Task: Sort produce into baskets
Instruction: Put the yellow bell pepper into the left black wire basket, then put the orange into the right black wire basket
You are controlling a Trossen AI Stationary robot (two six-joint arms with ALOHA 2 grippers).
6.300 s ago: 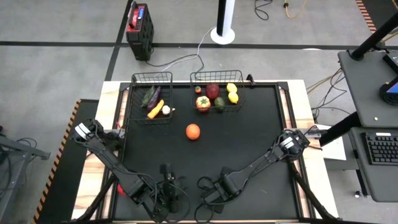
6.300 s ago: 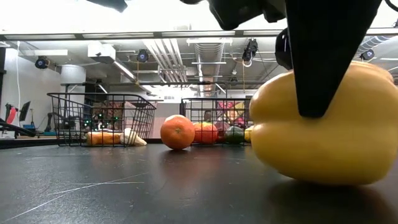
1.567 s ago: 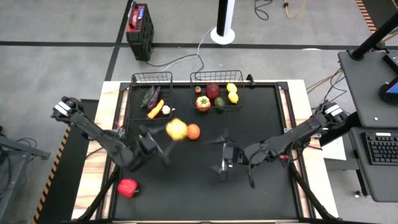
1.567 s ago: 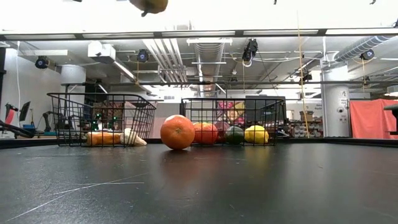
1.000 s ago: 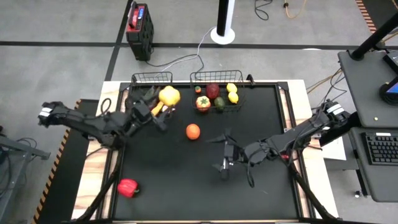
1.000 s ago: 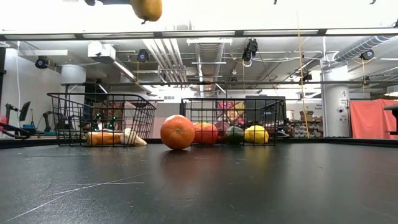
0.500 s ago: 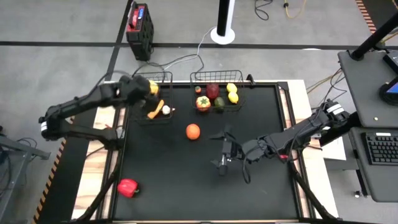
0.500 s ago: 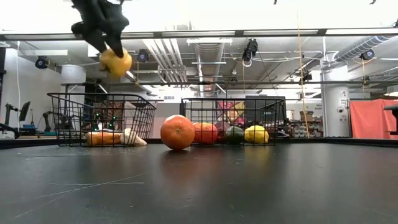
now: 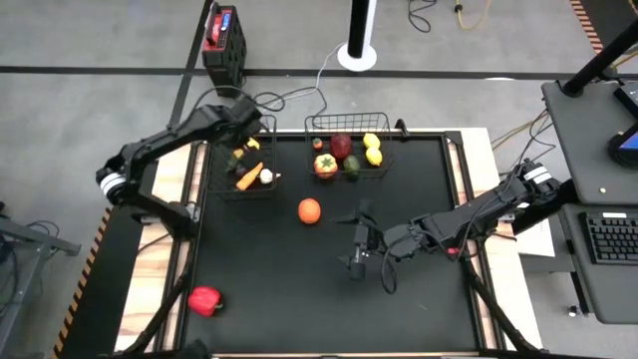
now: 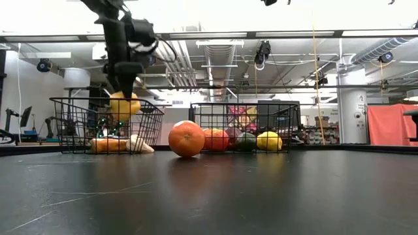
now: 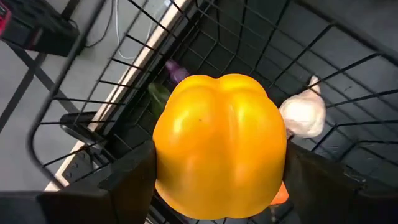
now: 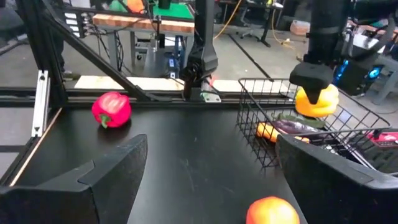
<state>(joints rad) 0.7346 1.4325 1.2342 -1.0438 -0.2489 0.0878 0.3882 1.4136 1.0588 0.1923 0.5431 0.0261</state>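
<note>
- Clamped on the yellow pepper (image 11: pixel 221 146), the left gripper (image 10: pixel 124 85) hangs right over the narrow basket (image 9: pixel 242 158) at the tabletop's far left corner.
- A second ago that pepper was just short of the basket; now it's down between the wires, above the garlic (image 11: pixel 303 116) and carrot (image 9: pixel 250 176).
- Release looks to be next.
- Right gripper (image 9: pixel 359 246) waits mid-table, jaws apart and empty.
- Orange (image 9: pixel 309 210) at centre and red pepper (image 9: pixel 203 299) near the front left corner remain unsorted.
</note>
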